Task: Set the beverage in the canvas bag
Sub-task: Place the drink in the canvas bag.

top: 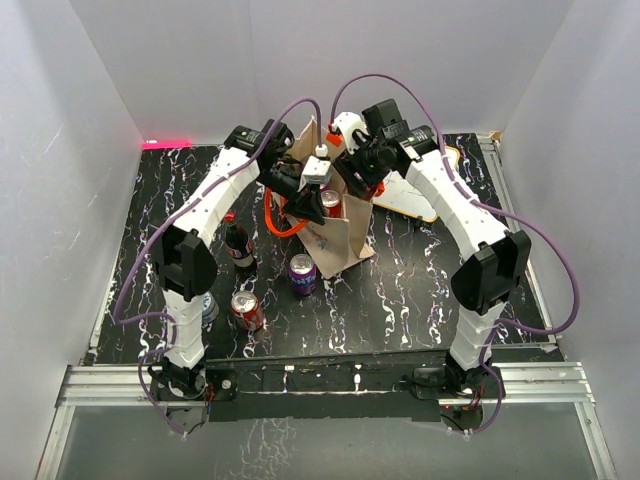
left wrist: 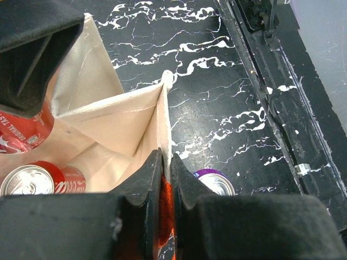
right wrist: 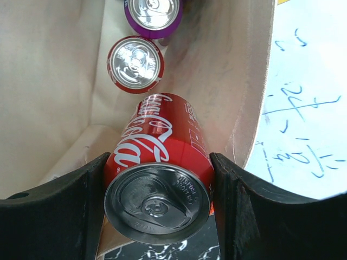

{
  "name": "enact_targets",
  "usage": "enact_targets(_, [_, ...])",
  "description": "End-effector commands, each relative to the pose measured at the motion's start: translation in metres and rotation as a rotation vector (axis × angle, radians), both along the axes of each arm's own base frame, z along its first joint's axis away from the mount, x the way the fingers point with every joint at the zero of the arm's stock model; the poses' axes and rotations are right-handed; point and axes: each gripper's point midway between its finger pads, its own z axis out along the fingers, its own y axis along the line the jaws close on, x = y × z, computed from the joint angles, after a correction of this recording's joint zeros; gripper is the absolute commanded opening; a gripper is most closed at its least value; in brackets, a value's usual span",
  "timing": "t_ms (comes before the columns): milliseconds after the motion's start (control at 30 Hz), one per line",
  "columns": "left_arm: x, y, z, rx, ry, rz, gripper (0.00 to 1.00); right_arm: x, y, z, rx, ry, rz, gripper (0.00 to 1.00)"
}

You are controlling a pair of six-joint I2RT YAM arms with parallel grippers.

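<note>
The canvas bag (top: pixel 340 245) stands open mid-table; its beige inside shows in the left wrist view (left wrist: pixel 108 122) and the right wrist view (right wrist: pixel 54 81). My left gripper (top: pixel 298 200) (left wrist: pixel 165 162) is shut on the bag's rim and orange strap (left wrist: pixel 165 200), holding the mouth open. My right gripper (top: pixel 336 188) (right wrist: pixel 160 162) is shut on a red cola can (right wrist: pixel 162 135) (top: pixel 330 204), tilted in the bag's mouth; that can also shows in the left wrist view (left wrist: pixel 21 130). Another red can (right wrist: pixel 135 64) (left wrist: pixel 40 179) lies inside the bag.
A purple can (top: pixel 302 273) (left wrist: pixel 214 181) (right wrist: pixel 152 12) stands just outside the bag's near side. A dark cola bottle (top: pixel 238 245) and a red can (top: pixel 247 310) stand by the left arm. A white board with blue writing (top: pixel 420 195) (right wrist: pixel 303 108) lies right of the bag.
</note>
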Motion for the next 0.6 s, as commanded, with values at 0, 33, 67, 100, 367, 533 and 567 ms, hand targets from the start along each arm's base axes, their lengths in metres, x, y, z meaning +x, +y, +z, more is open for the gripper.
enact_targets(0, [-0.027, 0.006, 0.045, -0.1, -0.069, -0.041, 0.0, 0.015, -0.017, 0.065, -0.036, -0.259, 0.013, 0.08])
enact_targets(33, [-0.029, 0.006, 0.046, -0.105, -0.072, -0.043, 0.0, 0.015, -0.02, 0.065, -0.055, -0.266, 0.014, 0.08])
enact_targets(67, [-0.03, 0.007, 0.046, -0.109, -0.073, -0.047, 0.0, 0.017, -0.024, 0.066, -0.074, -0.275, 0.014, 0.08])
enact_targets(100, [-0.033, 0.008, 0.046, -0.115, -0.079, -0.057, 0.0, 0.018, -0.027, 0.066, -0.093, -0.285, 0.014, 0.08])
enact_targets(367, [-0.049, 0.015, 0.052, -0.153, -0.11, -0.107, 0.0, 0.028, -0.047, 0.073, -0.147, -0.306, 0.018, 0.08])
enact_targets(533, [-0.059, 0.021, 0.054, -0.159, -0.106, -0.107, 0.0, 0.029, -0.049, 0.073, -0.156, -0.312, 0.03, 0.08])
enact_targets(567, [-0.061, 0.022, 0.054, -0.16, -0.105, -0.106, 0.0, 0.03, -0.049, 0.073, -0.155, -0.312, 0.03, 0.08])
